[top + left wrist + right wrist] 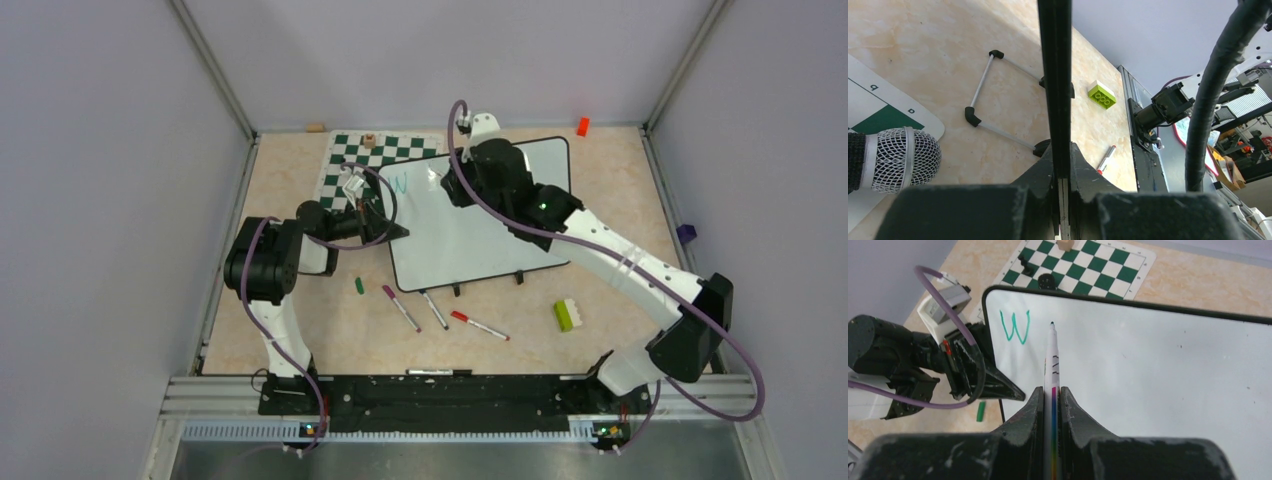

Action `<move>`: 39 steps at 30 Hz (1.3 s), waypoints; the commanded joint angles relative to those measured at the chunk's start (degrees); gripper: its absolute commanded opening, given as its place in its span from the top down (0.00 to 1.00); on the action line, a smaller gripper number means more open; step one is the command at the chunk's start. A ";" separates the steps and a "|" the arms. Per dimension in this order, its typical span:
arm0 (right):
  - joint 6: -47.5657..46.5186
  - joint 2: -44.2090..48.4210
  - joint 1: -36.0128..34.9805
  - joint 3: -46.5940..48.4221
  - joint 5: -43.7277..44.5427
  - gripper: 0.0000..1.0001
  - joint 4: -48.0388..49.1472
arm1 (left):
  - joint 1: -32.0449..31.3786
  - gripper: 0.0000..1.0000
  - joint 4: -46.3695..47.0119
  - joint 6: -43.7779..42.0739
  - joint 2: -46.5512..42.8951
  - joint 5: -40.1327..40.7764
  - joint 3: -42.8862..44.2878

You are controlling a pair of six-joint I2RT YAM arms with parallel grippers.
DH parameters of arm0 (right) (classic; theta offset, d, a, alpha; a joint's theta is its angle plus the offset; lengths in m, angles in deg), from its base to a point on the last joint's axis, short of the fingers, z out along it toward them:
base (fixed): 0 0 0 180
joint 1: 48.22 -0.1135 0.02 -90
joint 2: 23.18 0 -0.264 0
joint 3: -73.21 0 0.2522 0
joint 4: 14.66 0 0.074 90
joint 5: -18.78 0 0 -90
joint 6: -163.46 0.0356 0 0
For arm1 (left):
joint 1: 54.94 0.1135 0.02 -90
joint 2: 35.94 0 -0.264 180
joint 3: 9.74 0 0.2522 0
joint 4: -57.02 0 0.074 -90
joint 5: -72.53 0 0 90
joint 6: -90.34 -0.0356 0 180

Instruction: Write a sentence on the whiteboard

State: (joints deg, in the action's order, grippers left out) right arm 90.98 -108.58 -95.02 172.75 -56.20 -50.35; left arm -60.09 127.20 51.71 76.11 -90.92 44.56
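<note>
l. gripper (390,228): clenched on whiteboard (480,240) left edge.
chess mat (345,165): behind whiteboard's left corner.
sentence (1015,326): only a green "w", whiteboard top-left.
r. gripper (1052,405): over whiteboard, clamped on pen (1052,352), tip just right of the "w".
loose pens (435,310), green brick (566,315): in front of whiteboard.

whiteboard (1148,365) cut off by frame edge, marker (1052,360) barrel visible between right tool's fingers
</note>
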 commanded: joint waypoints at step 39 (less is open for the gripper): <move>0.17 -1.07 -1.71 -0.38 -1.85 1.00 1.22 | 1.10 1.00 8.87 1.43 1.82 1.11 3.20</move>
State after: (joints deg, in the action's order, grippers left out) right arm 91.48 -107.45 -95.44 167.81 -58.30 -46.98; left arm -59.81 128.19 53.74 78.23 -91.49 46.15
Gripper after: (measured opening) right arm 0.097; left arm 0.090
